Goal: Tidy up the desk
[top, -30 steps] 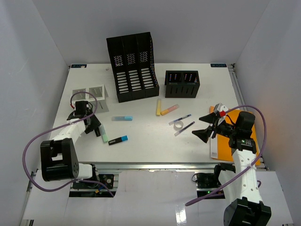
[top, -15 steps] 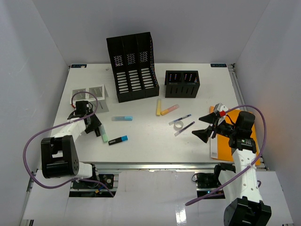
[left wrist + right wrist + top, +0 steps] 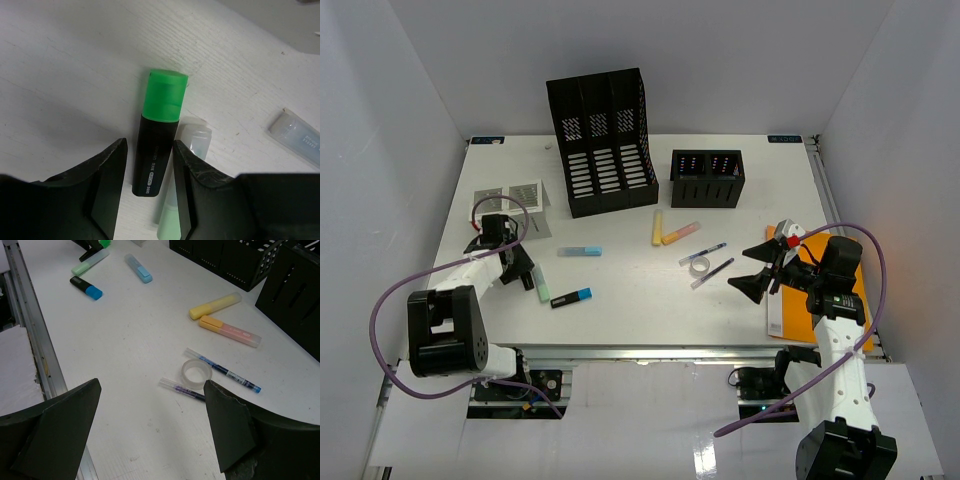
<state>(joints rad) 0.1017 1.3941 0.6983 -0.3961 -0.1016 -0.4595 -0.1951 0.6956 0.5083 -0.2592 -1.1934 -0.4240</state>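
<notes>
The white desk holds scattered stationery. My left gripper is low on its left side. In the left wrist view the left gripper is narrowly open, its jaws either side of a black highlighter with a green cap; a small gap shows on the left. A pale green highlighter lies against it. My right gripper is wide open and empty, hovering near a tape roll, a blue pen and a purple pen.
A tall black file holder and a small black organizer stand at the back, and a grey desk calendar stands at the left. Blue-capped, light blue, yellow and orange highlighters lie mid-desk. An orange notebook lies under the right arm.
</notes>
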